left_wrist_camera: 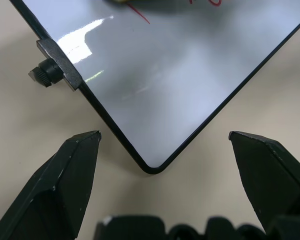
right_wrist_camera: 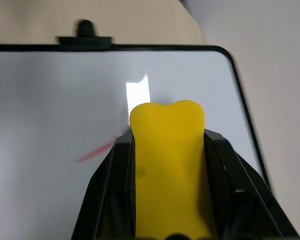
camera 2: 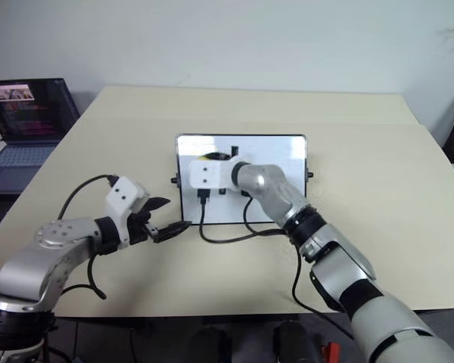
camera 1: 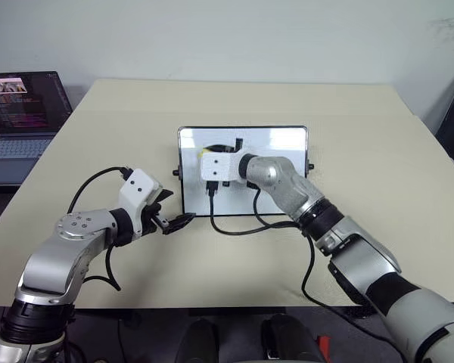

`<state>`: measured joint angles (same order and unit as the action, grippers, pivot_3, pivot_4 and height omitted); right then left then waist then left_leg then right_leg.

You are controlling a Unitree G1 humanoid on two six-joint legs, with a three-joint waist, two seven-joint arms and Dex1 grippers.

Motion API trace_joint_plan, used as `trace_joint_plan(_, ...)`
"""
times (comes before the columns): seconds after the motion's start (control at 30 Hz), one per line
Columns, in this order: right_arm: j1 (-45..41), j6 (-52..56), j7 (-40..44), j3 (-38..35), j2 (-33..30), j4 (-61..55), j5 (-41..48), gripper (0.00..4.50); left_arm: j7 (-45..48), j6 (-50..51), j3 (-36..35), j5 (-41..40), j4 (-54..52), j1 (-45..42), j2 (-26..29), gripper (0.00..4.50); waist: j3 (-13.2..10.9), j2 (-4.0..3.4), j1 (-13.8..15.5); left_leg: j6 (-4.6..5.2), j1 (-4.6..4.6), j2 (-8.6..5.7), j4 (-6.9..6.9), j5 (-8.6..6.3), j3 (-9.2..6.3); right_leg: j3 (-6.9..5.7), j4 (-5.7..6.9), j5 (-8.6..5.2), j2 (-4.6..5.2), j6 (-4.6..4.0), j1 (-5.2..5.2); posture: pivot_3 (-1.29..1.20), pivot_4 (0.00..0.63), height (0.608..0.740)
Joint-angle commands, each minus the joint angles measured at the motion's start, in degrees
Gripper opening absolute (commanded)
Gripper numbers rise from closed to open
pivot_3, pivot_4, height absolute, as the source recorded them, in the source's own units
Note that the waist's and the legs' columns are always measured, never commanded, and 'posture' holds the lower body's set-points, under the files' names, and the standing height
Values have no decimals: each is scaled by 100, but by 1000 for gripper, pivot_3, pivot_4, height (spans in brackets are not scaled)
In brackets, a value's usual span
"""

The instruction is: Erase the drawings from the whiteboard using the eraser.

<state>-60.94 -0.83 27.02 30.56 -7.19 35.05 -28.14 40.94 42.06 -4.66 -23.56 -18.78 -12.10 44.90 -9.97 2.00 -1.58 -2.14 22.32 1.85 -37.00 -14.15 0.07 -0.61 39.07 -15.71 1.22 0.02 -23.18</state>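
Note:
The whiteboard (camera 1: 281, 147) lies flat in the middle of the beige table, black knobs at its sides. My right gripper (right_wrist_camera: 168, 141) is shut on the yellow eraser (right_wrist_camera: 167, 165) and holds it over the board's far left part, where the eraser (camera 1: 210, 149) peeks out as a yellow patch. Of the drawings, a red stroke (right_wrist_camera: 95, 152) lies beside the eraser's tip, and red marks (left_wrist_camera: 140, 14) lie around the middle of the board. My left gripper (camera 1: 178, 221) stands open just off the board's near left corner (left_wrist_camera: 152, 167), touching nothing.
An open laptop (camera 1: 23, 113) sits on a side surface at the far left. Black cables (camera 1: 234, 227) from my right wrist trail over the board's near edge and the table. The table (camera 1: 378, 151) has free room to the right of and beyond the board.

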Motion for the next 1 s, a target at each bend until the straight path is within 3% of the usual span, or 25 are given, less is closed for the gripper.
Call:
trace_joint_plan(0.03,148,138,294,64,-219,151,-131,1413,23,-90,-33,-3,-170,-124,-7,4500,0,0,2,0,1,0,0,0,0,0,0,0,0,0,0,0,150,740)
trace_joint_plan(0.2,451,200,869,335,-398,-54,-230,1413,38,-104,-18,2,-152,-140,-13,4500,4,3,-1,0,-7,-1,0,0,2,1,1,0,1,0,5,0,150,740)
trace_joint_plan(0.37,460,218,904,382,-466,-142,-280,1413,60,-109,-4,6,-134,-163,-13,4500,2,1,2,2,-58,4,2,1,-3,-2,0,-2,-4,0,50,0,150,740)
trace_joint_plan(0.5,183,-14,56,168,-296,-4,-302,1413,91,-123,10,22,-112,-181,-16,4500,1,1,3,4,-68,3,0,2,-5,-2,-3,-15,-3,21,64,0,150,740)
trace_joint_plan(0.7,19,-198,-332,59,-156,99,-167,1413,115,-134,25,31,-109,-183,-24,4500,0,0,1,3,-55,4,2,2,-4,-1,-6,-2,-4,-4,53,0,150,740)
trace_joint_plan(1.0,489,-38,852,455,-407,-180,-243,1413,128,-151,28,42,-76,-207,-17,4500,0,1,-7,3,-54,4,9,1,-1,-1,-11,-4,-2,-5,51,0,150,740)
